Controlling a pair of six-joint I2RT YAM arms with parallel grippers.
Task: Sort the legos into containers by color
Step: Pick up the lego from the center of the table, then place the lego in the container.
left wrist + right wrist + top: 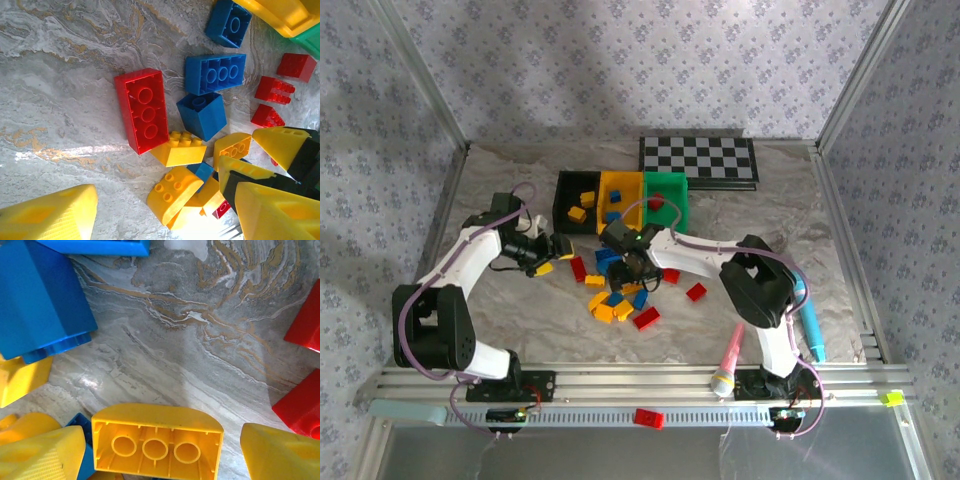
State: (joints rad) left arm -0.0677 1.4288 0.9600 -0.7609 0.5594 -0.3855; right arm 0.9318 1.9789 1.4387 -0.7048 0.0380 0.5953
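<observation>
Several red, yellow and blue legos (615,300) lie piled mid-table, in front of the black (563,200), yellow (632,185) and green (676,190) containers. My right gripper (638,275) is down in the pile and open (160,455). An upturned yellow brick (157,440) lies between its fingers, with a gap on each side. My left gripper (552,250) is open at the pile's left edge (165,215). A rounded yellow brick (172,192) lies loose in the pile, near a long red brick (145,110). The right gripper's fingers (280,142) show in the left wrist view.
A checkerboard (700,160) lies behind the bins. A pink marker (728,360) and a teal marker (810,320) lie by the right arm's base. Loose red bricks (696,291) lie right of the pile, and one red brick (647,418) lies on the front rail.
</observation>
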